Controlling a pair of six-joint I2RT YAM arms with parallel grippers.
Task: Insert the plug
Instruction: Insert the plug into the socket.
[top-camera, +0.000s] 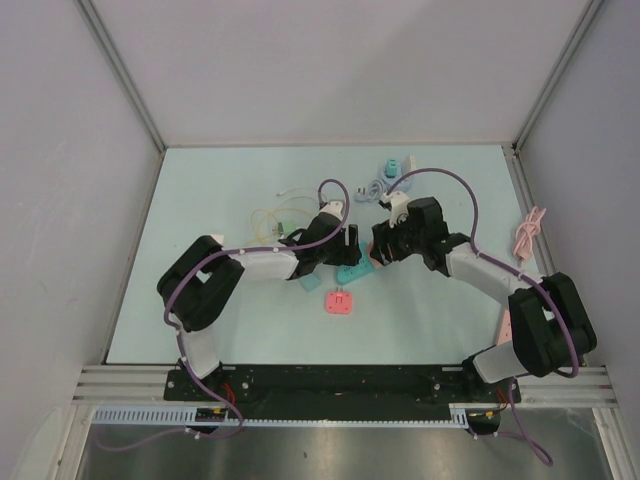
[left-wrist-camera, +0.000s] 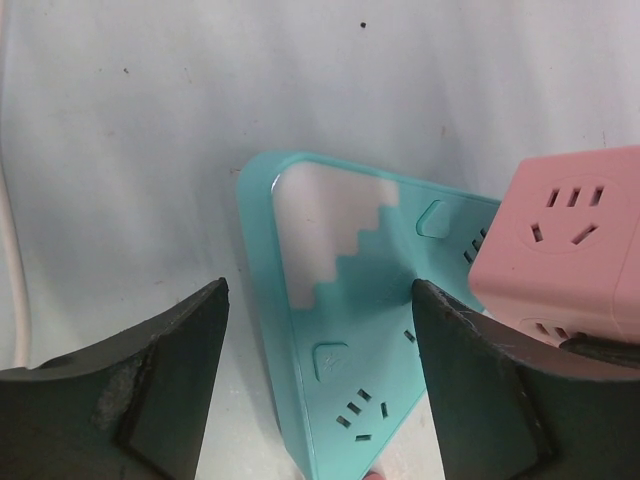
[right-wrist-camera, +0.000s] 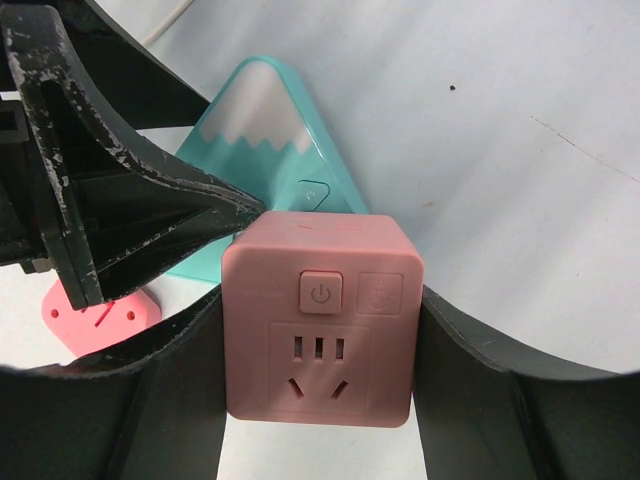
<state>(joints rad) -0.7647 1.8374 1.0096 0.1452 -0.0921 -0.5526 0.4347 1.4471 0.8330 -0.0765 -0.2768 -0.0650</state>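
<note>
The pink cube-shaped plastic plug adapter (right-wrist-camera: 320, 330) is clamped between the two fingers of the right hand (right-wrist-camera: 322, 400), one finger pressed against each side, with its switch and socket face toward the wrist camera. It sits just beside one edge of the teal mountain-shaped plastic power strip (left-wrist-camera: 380, 290), which lies flat on the pale bench (top-camera: 200, 300). The left hand (left-wrist-camera: 318, 300) is released, with its jaws spread above the strip. A pink flat plastic socket plate (top-camera: 340, 302) lies nearby.

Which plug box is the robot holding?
The pink cube: the jaws of the right gripper squeeze it. The teal mountain-shaped one and the flat pink one lie on the table.
</note>
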